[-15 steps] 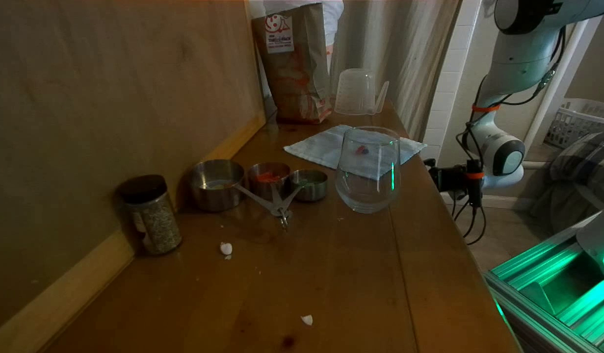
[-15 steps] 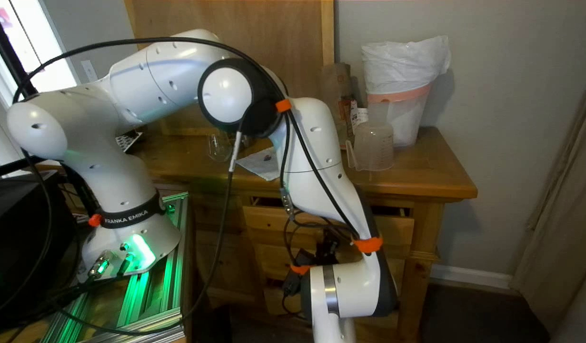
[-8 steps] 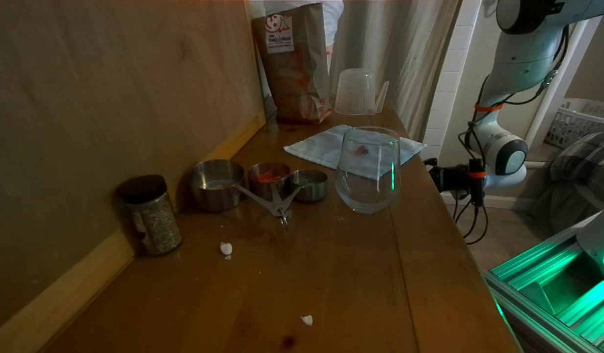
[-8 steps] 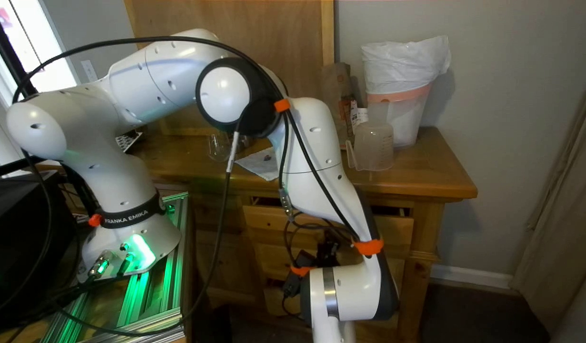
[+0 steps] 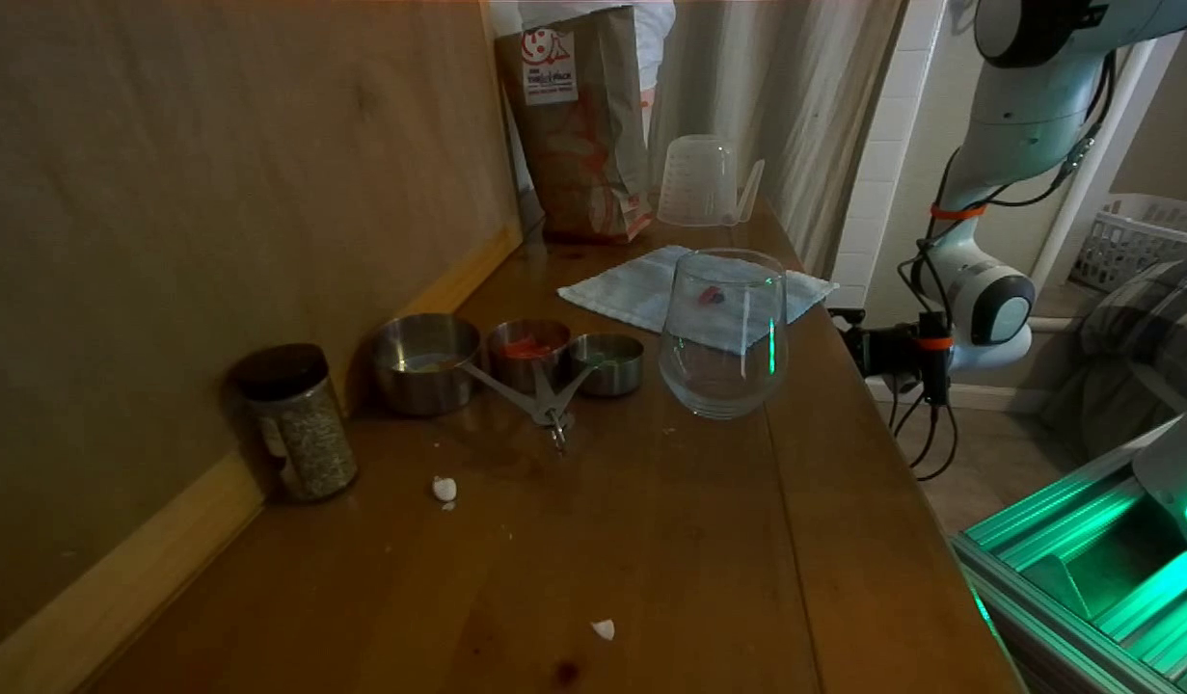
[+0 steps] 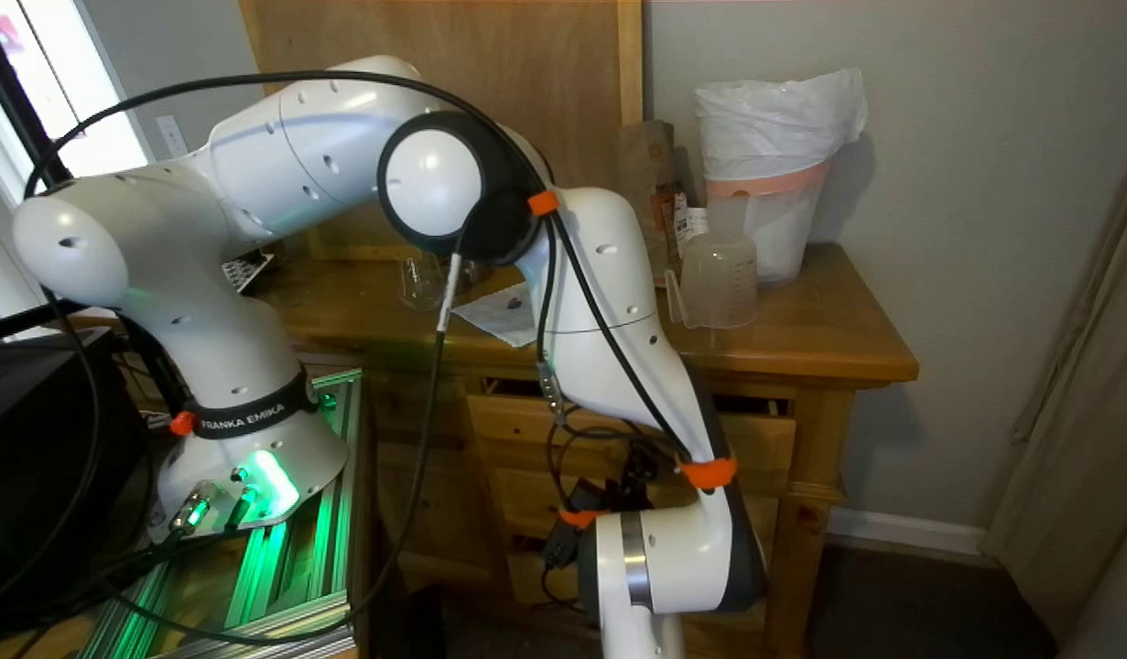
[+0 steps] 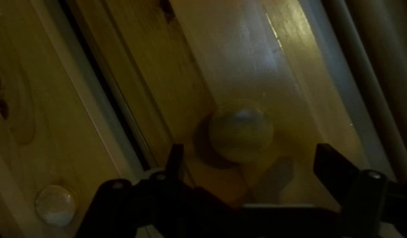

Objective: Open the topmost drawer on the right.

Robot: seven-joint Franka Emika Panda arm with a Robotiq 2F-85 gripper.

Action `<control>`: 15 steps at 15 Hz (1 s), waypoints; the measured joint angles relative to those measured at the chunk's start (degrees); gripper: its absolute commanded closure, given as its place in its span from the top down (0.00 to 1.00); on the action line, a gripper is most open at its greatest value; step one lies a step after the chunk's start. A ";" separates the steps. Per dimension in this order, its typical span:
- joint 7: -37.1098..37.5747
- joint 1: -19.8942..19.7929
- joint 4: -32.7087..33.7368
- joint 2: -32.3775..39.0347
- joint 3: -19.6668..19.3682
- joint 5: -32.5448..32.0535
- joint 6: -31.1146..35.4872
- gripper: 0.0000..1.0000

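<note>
Drawer (image 7: 249, 69), wrist view: facing camera, long axis upper left to lower right. Gripper (image 7: 249, 149) wide; apparently narrower earlier.

In an exterior view the glass (image 5: 718, 376) stands on the desk (image 5: 670, 540), the cloth (image 5: 624, 285) showing through it. From the glass, three cups (image 5: 424, 387) sit at nine o'clock, the middle one holding something red (image 5: 527, 349); the jar (image 5: 309, 439), farther out, between eight and nine; white bits (image 5: 445, 489) at eight and seven; the bag (image 5: 585, 145) at eleven; the jug (image 5: 699, 183) at twelve; the arm (image 5: 1022, 125) at two; the gripper (image 5: 882, 350) at three, its tips hidden.
</note>
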 measured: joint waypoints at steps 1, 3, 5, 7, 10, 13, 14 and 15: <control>0.10 0.04 0.00 0.02 0.12 0.00 -0.03 0.97; 0.25 0.11 0.00 0.08 0.38 0.00 -0.19 0.96; 0.32 0.18 0.00 0.18 0.60 0.00 -0.33 0.90; 0.40 0.21 0.00 0.24 0.70 0.00 -0.54 0.76; 0.49 0.20 -0.01 0.24 0.71 0.00 -0.90 0.59; 0.51 0.21 -0.03 0.49 0.58 -0.03 -0.88 0.76; 0.58 0.21 -0.06 0.50 0.58 -0.03 -1.03 0.80; 0.71 0.22 -0.06 0.50 0.59 -0.03 -1.13 0.83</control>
